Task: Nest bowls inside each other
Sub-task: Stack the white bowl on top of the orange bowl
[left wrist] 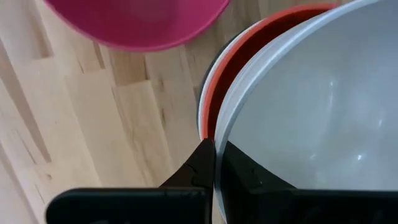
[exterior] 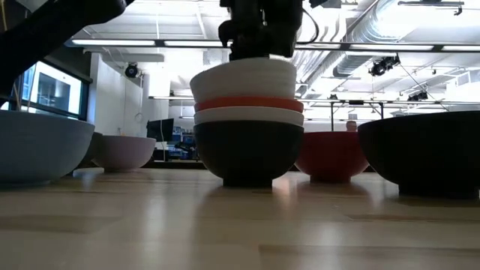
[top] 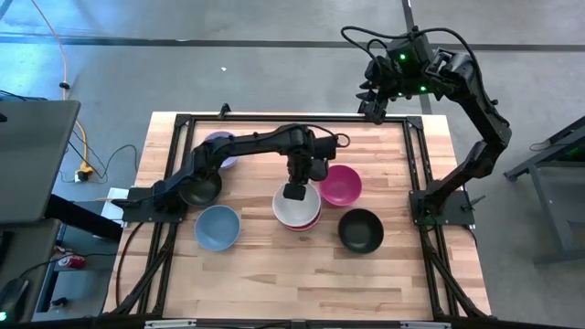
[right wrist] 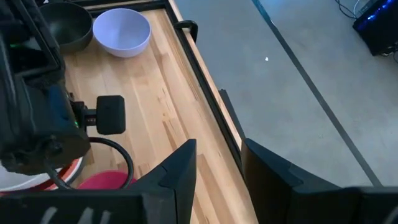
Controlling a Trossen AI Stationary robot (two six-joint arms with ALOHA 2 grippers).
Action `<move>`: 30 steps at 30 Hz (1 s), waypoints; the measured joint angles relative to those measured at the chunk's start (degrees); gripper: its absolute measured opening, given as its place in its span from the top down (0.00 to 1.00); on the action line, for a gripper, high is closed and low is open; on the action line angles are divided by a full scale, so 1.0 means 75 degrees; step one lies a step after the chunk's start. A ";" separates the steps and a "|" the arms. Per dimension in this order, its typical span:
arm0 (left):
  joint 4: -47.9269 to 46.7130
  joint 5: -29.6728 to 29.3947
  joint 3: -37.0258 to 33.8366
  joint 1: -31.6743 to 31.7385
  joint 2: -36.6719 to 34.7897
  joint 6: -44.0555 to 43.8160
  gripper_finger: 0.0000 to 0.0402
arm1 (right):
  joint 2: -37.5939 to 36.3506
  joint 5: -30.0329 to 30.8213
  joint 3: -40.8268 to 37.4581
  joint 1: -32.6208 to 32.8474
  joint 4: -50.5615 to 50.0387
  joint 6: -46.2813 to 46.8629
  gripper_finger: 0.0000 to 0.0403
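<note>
A stack stands mid-table: a black bowl (exterior: pixel 247 154) at the bottom, a white bowl (exterior: pixel 247 116) in it, then a red bowl (exterior: pixel 247 103). A second white bowl (exterior: pixel 244 79) has its lower part down inside the red one, and stands higher than the others. My left gripper (top: pixel 294 192) is shut on this top bowl from above. A magenta bowl (top: pixel 340 185), another black bowl (top: pixel 360 230), a blue bowl (top: pixel 217 228), a third black bowl (top: pixel 199 187) and a lavender bowl (top: pixel 219 146) rest on their bases around it. My right gripper (top: pixel 373 105) hangs open and high over the far right edge. My left gripper pinches the top white bowl's rim (left wrist: pixel 219 134), one finger (left wrist: pixel 199 168) outside the wall and the other (left wrist: pixel 249 174) inside. The fingers point down from above. The bowl is upright, its lower part inside the red bowl (left wrist: pixel 214 109); whether it rests there I cannot tell.
A black frame (top: pixel 416 160) runs around the wooden table top. The magenta bowl lies just right of the stack. Bare wood (top: pixel 292 274) stretches along the near side. My left arm (top: pixel 238 151) passes over the black and lavender bowls at the left.
</note>
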 joint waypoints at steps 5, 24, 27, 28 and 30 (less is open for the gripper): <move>-0.0161 -0.0069 0.0000 0.0040 0.0078 -0.0040 1.00 | 0.0003 0.0000 0.0000 0.0000 0.0000 0.0000 0.71; -0.0086 0.0026 0.0003 0.0050 0.0072 -0.0075 0.63 | 0.0006 -0.0170 0.0000 0.0006 -0.0066 0.0028 0.71; 0.0032 -0.0241 0.0000 0.0053 -0.0011 0.0063 0.56 | 0.0006 -0.0234 0.0000 0.0006 -0.0087 0.0029 0.71; 0.0087 -0.0362 0.0000 0.0072 -0.0077 0.0076 0.54 | 0.0006 -0.0261 0.0000 0.0006 -0.0087 0.0028 0.71; 0.0121 -0.0366 0.0002 0.0145 -0.0210 0.0079 0.53 | 0.0006 -0.0291 0.0000 0.0006 -0.0090 0.0026 0.71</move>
